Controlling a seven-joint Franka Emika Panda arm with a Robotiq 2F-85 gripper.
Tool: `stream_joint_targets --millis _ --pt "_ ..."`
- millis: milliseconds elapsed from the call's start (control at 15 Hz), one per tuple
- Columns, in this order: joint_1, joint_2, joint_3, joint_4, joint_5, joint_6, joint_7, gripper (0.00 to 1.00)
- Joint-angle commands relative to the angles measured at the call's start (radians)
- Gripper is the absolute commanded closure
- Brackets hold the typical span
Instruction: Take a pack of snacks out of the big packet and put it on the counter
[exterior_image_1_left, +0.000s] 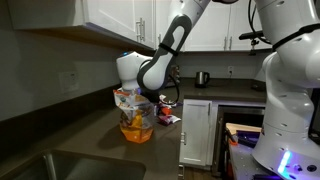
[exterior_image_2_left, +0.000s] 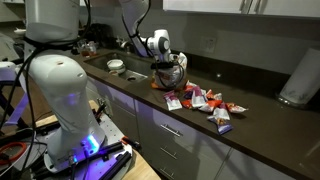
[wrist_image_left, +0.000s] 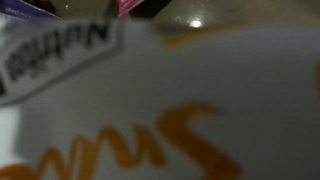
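Note:
The big packet (exterior_image_1_left: 136, 117) stands upright on the dark counter (exterior_image_1_left: 85, 138), with orange contents showing through its clear lower part. It also shows in an exterior view (exterior_image_2_left: 171, 74). My gripper (exterior_image_1_left: 141, 93) reaches down into the packet's open top, and its fingers are hidden inside the bag in both exterior views (exterior_image_2_left: 163, 58). The wrist view is filled by a blurred white pack with orange lettering (wrist_image_left: 190, 120), very close to the camera. The fingers do not show there, so I cannot tell whether they are open or shut.
Several small red-and-white packs (exterior_image_2_left: 205, 100) lie on the counter (exterior_image_2_left: 265, 112) beside the packet. A steel sink (exterior_image_1_left: 70, 165) is set into the counter. A kettle (exterior_image_1_left: 202, 78) stands further along. White upper cabinets (exterior_image_1_left: 120, 20) hang above the arm.

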Motion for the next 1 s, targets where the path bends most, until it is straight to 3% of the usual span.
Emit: stream_joint_targets --millis 0,200,400,933 --pt "-0.001 -0.061 0.012 -0.015 0.03 -0.059 0.0 0.7" --pt "-0.001 -0.115 0.025 -0.009 0.059 -0.149 -0.001 0.88" --pt "0.004 -0.175 0.035 -0.002 0.043 -0.223 0.014 0.92" --pt "0.001 -0.322 0.08 -0.01 0.044 -0.322 0.029 0.92"
